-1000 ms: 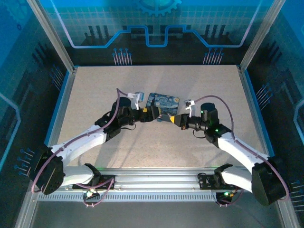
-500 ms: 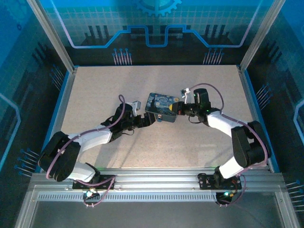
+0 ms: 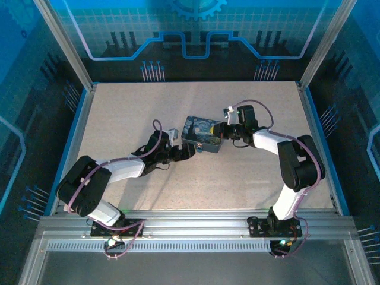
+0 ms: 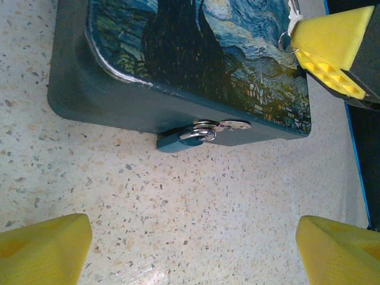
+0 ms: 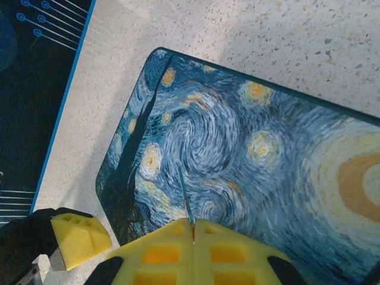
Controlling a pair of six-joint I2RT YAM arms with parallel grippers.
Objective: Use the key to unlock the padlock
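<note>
Top external: both arms reach in toward the blue swirl-painted tin [image 3: 203, 132], which lies flat mid-surface [image 3: 130, 107]. I see the left gripper [image 3: 189, 151] low, just off the tin's near-left corner. The right gripper [image 3: 221, 132] sits at the tin's right edge. The padlock shows small at the tin's near side, but the key is too small for me to make out from up here.

Left wrist: the padlock [image 4: 177, 141] hangs from a silvery hasp [image 4: 230, 124] on the tin's [image 4: 119, 101] near side wall. It has a dark teal body and a thin silvery shackle [image 4: 200, 133]. The body lies down against the speckled surface [image 4: 178, 202]. The left gripper [image 4: 190, 249] is spread wide, its yellow pads [image 4: 44, 249] at the two bottom corners with bare surface between them, well short of the padlock. One yellow finger of the right gripper shows top right over the lid corner, with a small silvery ring [image 4: 285, 41] at its inner edge.

Right wrist: the right gripper [image 5: 193, 228] has its pads pressed together over the tin's lid [image 5: 267, 148]. The key [image 5: 185, 193], a thin grey sliver, is pinched in the seam and sticks out over the painting. One pad of the left gripper shows bottom left.
</note>
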